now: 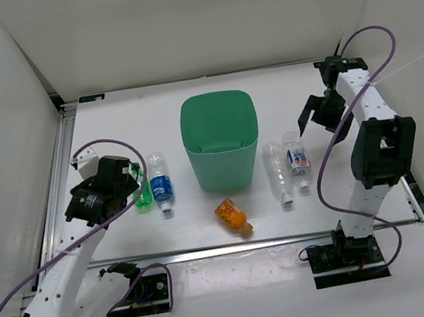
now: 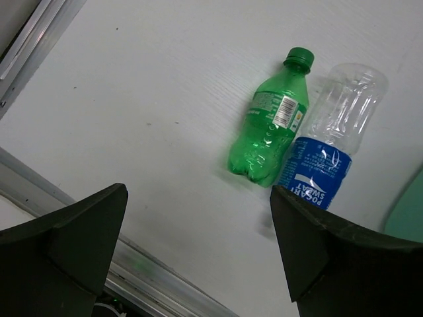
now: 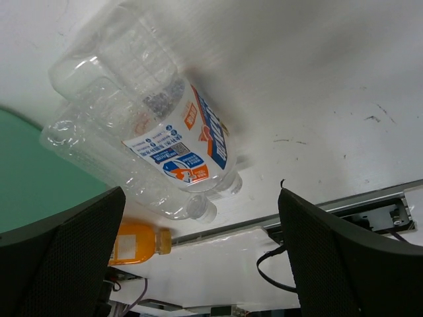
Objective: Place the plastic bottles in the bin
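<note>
Tapered mint-green bin (image 1: 221, 137). Left of it: green bottle (image 2: 268, 129), blue-labelled bottle (image 2: 330, 132). Right: ribbed clear bottle (image 1: 278, 170), white-labelled bottle (image 1: 298, 159). Front: orange bottle (image 1: 231, 215). Wide apart, empty: left fingers (image 2: 66, 244), right fingers (image 3: 59, 257).

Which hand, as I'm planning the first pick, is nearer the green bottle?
Left. The left hand is just beside the green bottle; the right hand is beyond the bin.

The white table (image 1: 109, 127) carries the mint-green bin (image 1: 226, 168), standing upright at its middle. Left of the bin a green bottle (image 1: 142, 196) and a clear bottle with a blue label (image 1: 161, 185) lie side by side, touching. An orange bottle (image 1: 232, 216) lies alone just on the near side of the bin. Right of the bin a plain clear bottle (image 1: 279, 173) and a clear bottle with a blue-and-white label (image 1: 299, 160) lie together, caps toward the near edge.
</note>
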Tool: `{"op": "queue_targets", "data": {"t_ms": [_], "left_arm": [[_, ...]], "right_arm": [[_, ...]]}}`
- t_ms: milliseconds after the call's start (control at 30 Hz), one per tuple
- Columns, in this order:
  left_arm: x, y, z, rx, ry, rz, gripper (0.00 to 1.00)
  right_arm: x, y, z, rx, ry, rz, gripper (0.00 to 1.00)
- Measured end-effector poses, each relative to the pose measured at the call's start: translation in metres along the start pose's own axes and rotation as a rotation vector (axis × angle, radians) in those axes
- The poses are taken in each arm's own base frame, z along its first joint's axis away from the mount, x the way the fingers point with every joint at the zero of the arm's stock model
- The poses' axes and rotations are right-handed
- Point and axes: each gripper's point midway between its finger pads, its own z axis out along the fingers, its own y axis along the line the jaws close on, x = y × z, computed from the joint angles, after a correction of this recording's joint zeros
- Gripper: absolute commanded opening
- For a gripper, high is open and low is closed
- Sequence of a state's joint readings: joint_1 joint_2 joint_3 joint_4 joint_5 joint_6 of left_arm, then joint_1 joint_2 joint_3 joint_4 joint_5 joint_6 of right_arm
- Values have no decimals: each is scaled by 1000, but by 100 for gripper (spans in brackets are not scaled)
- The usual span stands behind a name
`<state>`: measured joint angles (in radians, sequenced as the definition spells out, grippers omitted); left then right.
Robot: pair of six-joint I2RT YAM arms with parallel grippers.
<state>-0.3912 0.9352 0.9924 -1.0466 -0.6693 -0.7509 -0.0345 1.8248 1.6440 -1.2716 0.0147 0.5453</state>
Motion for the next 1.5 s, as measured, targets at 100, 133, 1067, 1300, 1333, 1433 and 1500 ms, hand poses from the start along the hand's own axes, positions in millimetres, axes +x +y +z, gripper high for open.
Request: {"op": "queue_targets", "data": {"t_ms": [100,133,1067,1300,1333,1433,1500], "left_arm": [[7,9,2,-15,3,-11,100],[9,11,3,-22,6,-11,100],[18,15,13,-63,52,56,100],[19,13,12,-57,58,55,100],[19,13,13,-57,59,56,100],[21,12,15,-63,67,63,100],[22,10,17,-68,75,69,100]], "right_arm": [[-8,6,3,-7,-10,-22,100],[-11,9,5,-12,-17,-32,100],[40,12,104,92,30,-209,51],[-4,36,40,73,-104,-134,38],[-18,49,16,34,-161,-116,38],[-65,102,-96,-202,-423,-68,40],[-71,131,-173,-397,-590,-73,42]]}}
